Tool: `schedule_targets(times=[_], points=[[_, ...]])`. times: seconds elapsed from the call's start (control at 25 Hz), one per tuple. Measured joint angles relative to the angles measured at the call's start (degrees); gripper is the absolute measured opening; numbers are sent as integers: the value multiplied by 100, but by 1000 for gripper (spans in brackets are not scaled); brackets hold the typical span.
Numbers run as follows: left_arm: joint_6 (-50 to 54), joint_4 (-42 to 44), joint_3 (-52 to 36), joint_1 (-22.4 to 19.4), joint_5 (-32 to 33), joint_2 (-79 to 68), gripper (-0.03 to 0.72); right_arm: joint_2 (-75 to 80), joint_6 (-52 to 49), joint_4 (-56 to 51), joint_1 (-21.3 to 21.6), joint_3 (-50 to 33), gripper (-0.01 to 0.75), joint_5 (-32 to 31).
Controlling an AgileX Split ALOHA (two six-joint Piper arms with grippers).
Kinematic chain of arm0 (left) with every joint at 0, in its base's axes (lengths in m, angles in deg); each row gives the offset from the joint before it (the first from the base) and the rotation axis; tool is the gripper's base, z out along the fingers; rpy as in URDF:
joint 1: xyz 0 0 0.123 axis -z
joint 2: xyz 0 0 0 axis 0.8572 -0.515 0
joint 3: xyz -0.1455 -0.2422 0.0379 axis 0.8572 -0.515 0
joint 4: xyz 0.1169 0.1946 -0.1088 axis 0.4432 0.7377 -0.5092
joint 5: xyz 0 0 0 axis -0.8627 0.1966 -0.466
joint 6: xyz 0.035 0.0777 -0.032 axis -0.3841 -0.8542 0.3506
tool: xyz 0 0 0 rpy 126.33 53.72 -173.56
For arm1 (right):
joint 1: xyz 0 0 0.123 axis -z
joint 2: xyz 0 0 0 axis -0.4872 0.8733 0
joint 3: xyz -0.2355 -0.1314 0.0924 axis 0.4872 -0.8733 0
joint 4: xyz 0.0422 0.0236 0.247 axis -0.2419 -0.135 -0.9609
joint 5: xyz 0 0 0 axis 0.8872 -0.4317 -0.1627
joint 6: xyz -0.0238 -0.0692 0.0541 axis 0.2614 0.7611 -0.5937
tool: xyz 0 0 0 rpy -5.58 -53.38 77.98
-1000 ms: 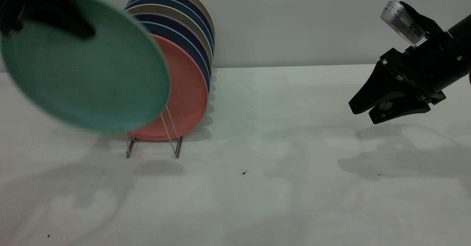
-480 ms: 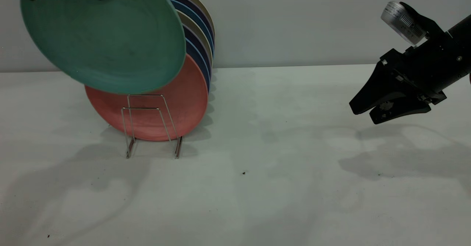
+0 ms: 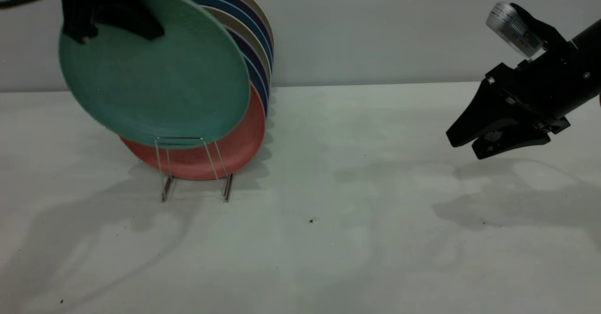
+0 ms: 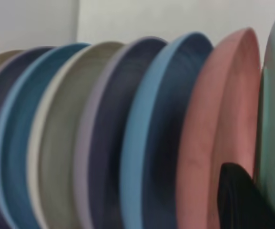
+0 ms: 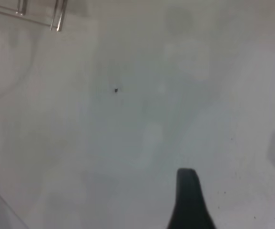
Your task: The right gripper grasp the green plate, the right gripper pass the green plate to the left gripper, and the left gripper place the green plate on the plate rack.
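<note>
the left gripper [image 3: 110, 20] clamps the green plate [image 3: 155, 74] at its 11 o'clock rim. judged: lower it straight into the plate rack [image 3: 195, 166] slot in front of the pink plate [image 3: 235, 140], rim upright. the right gripper [image 3: 493, 138] hangs at 3 o'clock, wide open and empty.

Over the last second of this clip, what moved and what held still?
The left gripper, shut on the green plate by its upper edge, carried it from the far left rightward, up, then down, so its lower edge now overlaps the front loops of the plate rack, in front of the pink plate. The right gripper, parked at the right, the racked plates and the table stayed put.
</note>
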Motion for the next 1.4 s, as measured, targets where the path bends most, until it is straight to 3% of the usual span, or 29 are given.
schedule_targets(times=[0.44,0.56,0.76,0.92,1.28,1.4], points=[[-41,6,6,0,67,-371,131,0,0,7,0,0,550,6],[-41,11,6,0,110,-472,196,0,0,7,0,0,550,6],[-41,-21,6,0,145,-524,436,0,0,12,0,0,550,11],[-41,-109,6,0,131,-456,549,0,0,12,0,0,550,16],[-112,-616,6,0,141,295,572,0,0,12,0,0,550,34],[554,-908,6,0,4,619,572,0,0,12,0,0,550,34]])
